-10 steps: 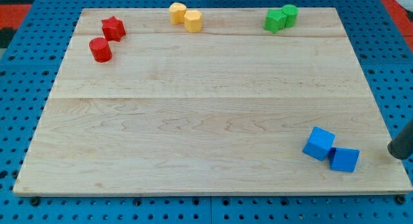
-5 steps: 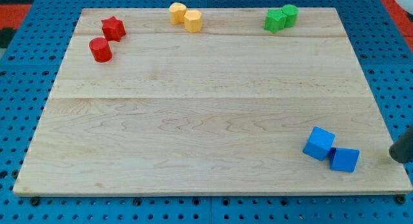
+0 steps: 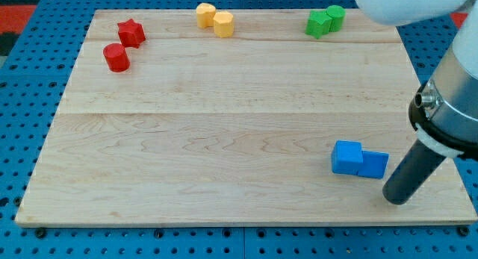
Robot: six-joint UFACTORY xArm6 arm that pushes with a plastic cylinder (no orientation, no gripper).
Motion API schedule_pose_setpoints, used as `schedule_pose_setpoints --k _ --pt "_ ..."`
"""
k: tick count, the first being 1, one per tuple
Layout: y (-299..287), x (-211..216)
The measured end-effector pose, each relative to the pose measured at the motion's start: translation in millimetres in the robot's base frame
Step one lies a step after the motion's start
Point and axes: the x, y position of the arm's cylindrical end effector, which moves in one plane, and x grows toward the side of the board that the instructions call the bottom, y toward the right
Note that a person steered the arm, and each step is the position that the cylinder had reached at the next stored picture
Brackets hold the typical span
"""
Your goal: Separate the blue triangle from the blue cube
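Two blue blocks lie touching at the lower right of the wooden board (image 3: 224, 139). The left one looks like the blue cube (image 3: 347, 157). The right one, lower and flatter, looks like the blue triangle (image 3: 373, 165). My dark rod comes down from the arm at the view's right. My tip (image 3: 396, 201) rests on the board just below and right of the blue triangle, a small gap away from it.
A red star (image 3: 131, 32) and a red cylinder (image 3: 116, 57) sit at the top left. Two yellow blocks (image 3: 214, 19) sit at the top middle. Two green blocks (image 3: 326, 21) sit at the top right. The arm's grey body (image 3: 452, 110) covers the right edge.
The arm has swung into view from the right. The two blue blocks have shifted left and up together and turned. My tip now stands closer to them.
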Motion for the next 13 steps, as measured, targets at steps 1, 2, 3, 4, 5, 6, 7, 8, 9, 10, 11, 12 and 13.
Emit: schedule_pose_setpoints --k 1,2,3,4,5,6,7,8,9,10,11,12,13 --pt "5.8 -46.3" --pt "9.9 -116.9" --pt "40.7 -99.8" --pt "57.3 -57.6" --pt "28.0 -56.9" --pt "1.8 -98.6" --pt "-24.8 -114.7" --pt "11.6 -96.0" --pt "-37.4 -116.4" --pt "-56.1 -116.1" --pt "-128.4 -146.5" --pt "-151.0 -151.9" --pt "-73.9 -149.6"
